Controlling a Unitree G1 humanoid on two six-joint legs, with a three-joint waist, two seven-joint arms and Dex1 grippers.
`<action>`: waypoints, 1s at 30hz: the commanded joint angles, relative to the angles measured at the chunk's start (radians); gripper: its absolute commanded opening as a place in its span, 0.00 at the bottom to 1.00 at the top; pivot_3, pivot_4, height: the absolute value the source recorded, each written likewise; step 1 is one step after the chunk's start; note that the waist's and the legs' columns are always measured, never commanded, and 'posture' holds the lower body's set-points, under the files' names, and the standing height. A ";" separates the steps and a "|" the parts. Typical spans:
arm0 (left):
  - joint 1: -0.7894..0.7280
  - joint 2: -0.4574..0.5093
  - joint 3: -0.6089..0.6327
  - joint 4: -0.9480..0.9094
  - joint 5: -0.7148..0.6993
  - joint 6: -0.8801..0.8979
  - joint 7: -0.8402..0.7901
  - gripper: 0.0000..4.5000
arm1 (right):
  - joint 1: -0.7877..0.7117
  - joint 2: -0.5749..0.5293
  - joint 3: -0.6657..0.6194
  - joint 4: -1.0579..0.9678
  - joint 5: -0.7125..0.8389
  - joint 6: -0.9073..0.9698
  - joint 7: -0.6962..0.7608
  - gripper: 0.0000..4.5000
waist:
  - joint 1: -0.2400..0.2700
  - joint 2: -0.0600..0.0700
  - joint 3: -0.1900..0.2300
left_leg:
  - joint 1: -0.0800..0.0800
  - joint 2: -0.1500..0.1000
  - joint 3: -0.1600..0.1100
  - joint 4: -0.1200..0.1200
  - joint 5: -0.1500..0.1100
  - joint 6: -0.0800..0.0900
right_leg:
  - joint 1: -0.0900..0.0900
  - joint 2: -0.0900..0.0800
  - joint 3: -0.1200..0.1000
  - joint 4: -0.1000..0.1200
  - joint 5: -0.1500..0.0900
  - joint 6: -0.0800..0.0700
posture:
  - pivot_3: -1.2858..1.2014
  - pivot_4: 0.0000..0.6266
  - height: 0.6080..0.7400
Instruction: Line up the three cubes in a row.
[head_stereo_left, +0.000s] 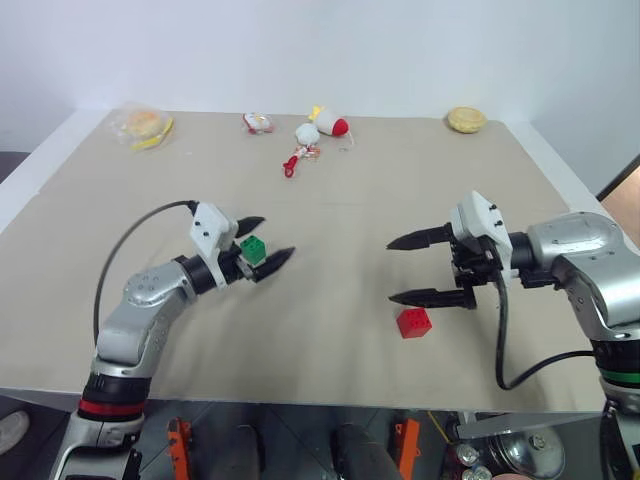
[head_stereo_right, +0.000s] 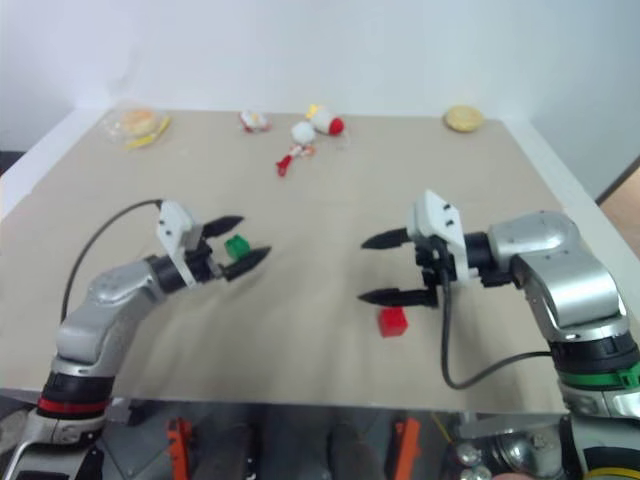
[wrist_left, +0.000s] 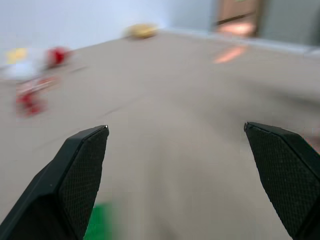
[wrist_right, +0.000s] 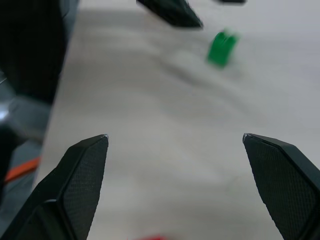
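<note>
Beige table (head_stereo_left: 330, 240), and the action sits in its near half: the green cube (head_stereo_left: 254, 249) rests on the surface on the left side, well below the two black fingers of the left gripper (head_stereo_left: 266, 245), which only seem to frame it from the head's angle. That gripper stands spread wide and holds nothing; its arm comes in from the near left edge, forearm angled up and inward, fingers pointing roughly level toward the centre of the table. Over on the right, the red cube (head_stereo_left: 413, 322) sits on the table by itself, just beside and a touch nearer the front edge than the lower finger of the right gripper (head_stereo_left: 400, 269). That one is wide apart too, empty, one finger stacked above the other, pointing left across the table and tipped slightly down, with the elbow swung out to the right. The two cubes lie well apart (no orange-yellow one that I can pick out). Along the far edge: a wrapped bun (head_stereo_left: 145, 125) at the far left corner, another bun (head_stereo_left: 466, 120) toward the far right, and between them a scatter of small white-and-red toys (head_stereo_left: 318, 130). From the right wrist, the green cube (wrist_right: 222, 48) appears across the table beside the other gripper's fingertip.
</note>
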 joint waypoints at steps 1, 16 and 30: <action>-0.047 0.014 -0.008 0.047 0.054 0.031 0.049 1.00 | -0.044 0.026 0.017 -0.026 0.009 0.023 -0.036 0.99 | 0.000 0.000 0.000 | 0.000 0.000 0.000 0.000 0.000 0.000 | 0.000 0.000 0.000 0.000 0.000 0.000 | 0.52 0.24 0.98; -0.134 0.013 -0.099 0.218 0.168 0.075 0.041 1.00 | -0.112 0.141 0.018 0.009 0.005 0.049 -0.161 0.99 | 0.000 0.000 0.000 | -0.004 0.000 -0.001 -0.006 0.000 0.000 | -0.004 0.000 -0.002 0.000 0.000 0.003 | 0.52 0.24 0.98; -0.142 0.000 -0.101 0.242 0.192 0.069 0.031 0.30 | -0.123 0.179 -0.016 0.060 0.034 0.065 -0.219 1.00 | 0.000 0.000 0.000 | -0.004 0.000 -0.002 -0.005 0.000 0.000 | -0.005 0.000 -0.002 0.000 0.000 0.003 | 0.52 0.24 0.98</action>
